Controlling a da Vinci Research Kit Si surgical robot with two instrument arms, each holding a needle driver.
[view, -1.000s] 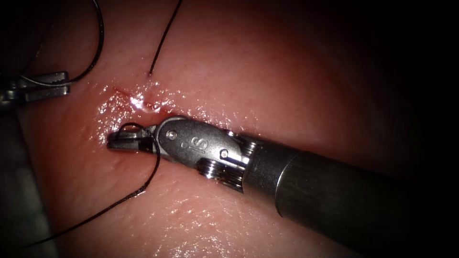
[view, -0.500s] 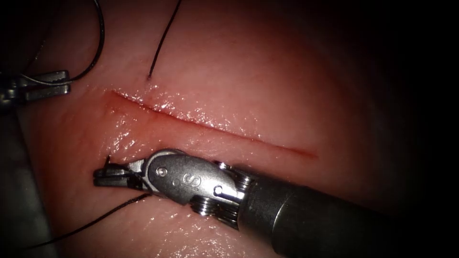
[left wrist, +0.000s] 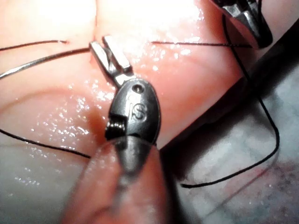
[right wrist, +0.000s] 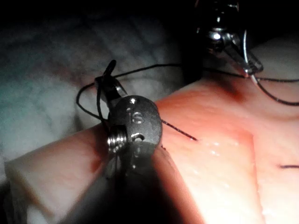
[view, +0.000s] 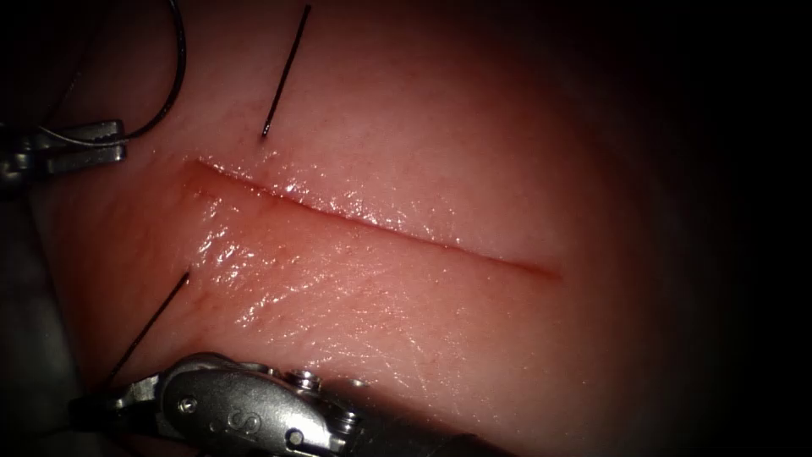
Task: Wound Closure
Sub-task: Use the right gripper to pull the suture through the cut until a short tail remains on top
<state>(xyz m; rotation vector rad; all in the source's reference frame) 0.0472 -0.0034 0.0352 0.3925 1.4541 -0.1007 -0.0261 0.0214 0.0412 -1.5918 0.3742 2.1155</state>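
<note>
Your right gripper (view: pixel 89 412) is clamped on the taut black thread (view: pixel 148 326), and your left gripper (view: pixel 114 141) is pinching the thin silver curved needle (left wrist: pixel 32 64) near one end, clear of the glistening pink tissue (view: pixel 381 313), so overpull and you could yank that short far tail (view: pixel 283 76) through.

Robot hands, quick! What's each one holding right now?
Left hand: closed, holding the needle, which is out of the tissue.
Right hand: closed, holding the thread.

The tissue (view: pixel 440 211) along the cut (view: pixel 372 224) lies bare from 3 to 5 o'clock. Thread (view: pixel 286 72) crosses at 11 o'clock and again (view: pixel 148 326) at 8. The left end effector (view: pixel 80 145) blocks 9 o'clock, the right end effector (view: pixel 106 406) 7 o'clock.
</note>
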